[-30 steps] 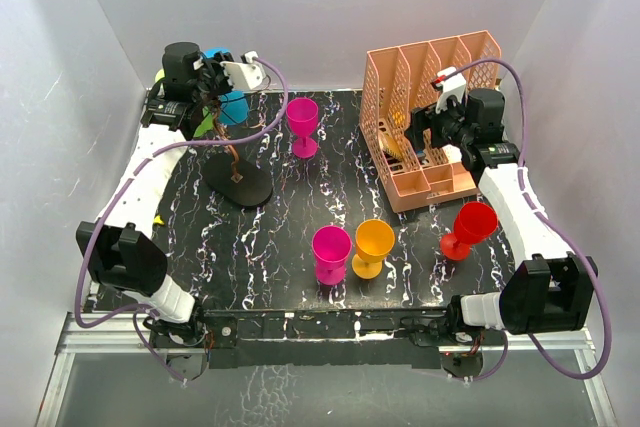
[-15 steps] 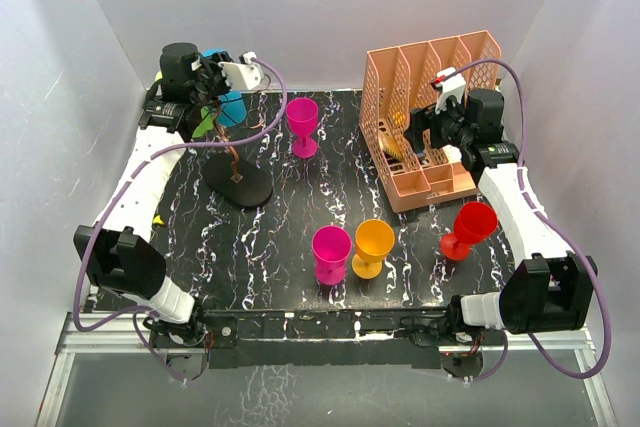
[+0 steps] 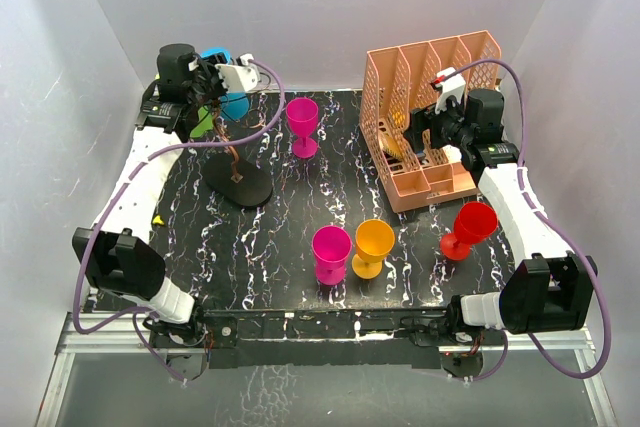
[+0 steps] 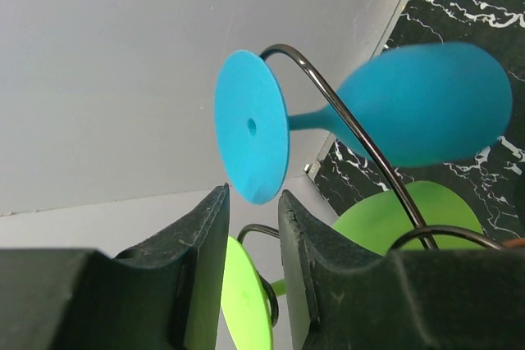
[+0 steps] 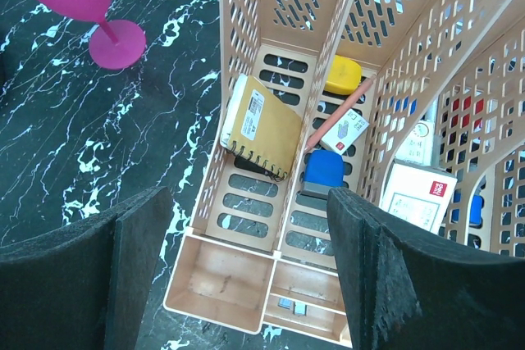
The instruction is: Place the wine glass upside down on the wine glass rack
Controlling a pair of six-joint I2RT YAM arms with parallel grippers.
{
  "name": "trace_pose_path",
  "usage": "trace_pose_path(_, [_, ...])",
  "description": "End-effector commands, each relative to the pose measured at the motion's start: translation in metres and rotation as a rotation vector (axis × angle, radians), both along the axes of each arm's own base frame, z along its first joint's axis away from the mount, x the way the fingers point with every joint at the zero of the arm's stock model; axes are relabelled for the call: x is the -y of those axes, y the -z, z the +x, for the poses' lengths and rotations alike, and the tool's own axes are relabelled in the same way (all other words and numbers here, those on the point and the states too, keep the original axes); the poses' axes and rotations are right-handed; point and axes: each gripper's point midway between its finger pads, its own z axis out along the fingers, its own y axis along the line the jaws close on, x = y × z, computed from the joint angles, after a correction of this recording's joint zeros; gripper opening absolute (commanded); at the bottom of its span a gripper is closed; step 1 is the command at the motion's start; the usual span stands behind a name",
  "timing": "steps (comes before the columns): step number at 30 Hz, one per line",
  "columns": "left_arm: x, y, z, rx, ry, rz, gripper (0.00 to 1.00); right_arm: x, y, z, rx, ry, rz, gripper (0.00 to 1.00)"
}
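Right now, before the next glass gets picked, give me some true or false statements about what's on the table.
1. A blue glass hangs upside down on the rack. True.
2. The right pincer is shut on a notebook. False: it is open above the organizer, holding nothing.
3. The orange glass stands between the front pink glass and the red glass. True.
4. The back pink glass lies on its side. False: it stands upright on its foot.
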Motion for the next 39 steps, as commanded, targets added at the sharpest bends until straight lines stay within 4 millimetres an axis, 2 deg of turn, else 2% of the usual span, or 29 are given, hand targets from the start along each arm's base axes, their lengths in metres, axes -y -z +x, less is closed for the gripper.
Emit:
trace_pose_path(1, [-0.008, -0.034, -0.017, 0.055, -0.003, -0.013, 0.3, -0.001, -0.015, 0.007, 0.057, -0.002, 0.015, 0.83])
trace_pose_path(6, [-0.012, -0.036, -0.02, 0.058, -0.008, -0.018, 0.3, -0.001, -0.015, 0.006, 0.058, -0.006, 0.015, 0.83])
trace_pose_path(14, [-0.017, -0.056, -0.031, 0.113, -0.019, -0.031, 0.35, -0.003, -0.015, 0.003, 0.061, -0.029, 0.003, 0.85])
trace_pose_path(18, [-0.023, -0.071, -0.036, 0.18, -0.051, -0.048, 0.4, -0.006, -0.02, 0.0, 0.072, -0.056, -0.003, 0.88])
trace_pose_path(24, [-0.031, -0.105, -0.043, 0.287, -0.11, -0.151, 0.41, -0.013, -0.036, -0.003, 0.096, -0.074, 0.017, 0.88])
trace_pose_path(28, [-0.031, -0.129, -0.049, 0.335, -0.147, -0.317, 0.42, -0.027, -0.053, -0.002, 0.131, -0.103, 0.025, 0.88])
trace_pose_path(29, [-0.032, -0.141, -0.058, 0.358, -0.155, -0.38, 0.45, -0.032, -0.056, -0.001, 0.136, -0.111, 0.027, 0.87])
trace_pose_path(31, [-0.031, -0.152, -0.068, 0.365, -0.163, -0.483, 0.49, -0.043, -0.061, 0.002, 0.14, -0.127, 0.024, 0.86])
trace_pose_path(39, [-0.025, -0.152, -0.098, 0.275, -0.216, -0.803, 0.73, -0.108, -0.075, 0.022, 0.157, -0.226, -0.02, 0.85])
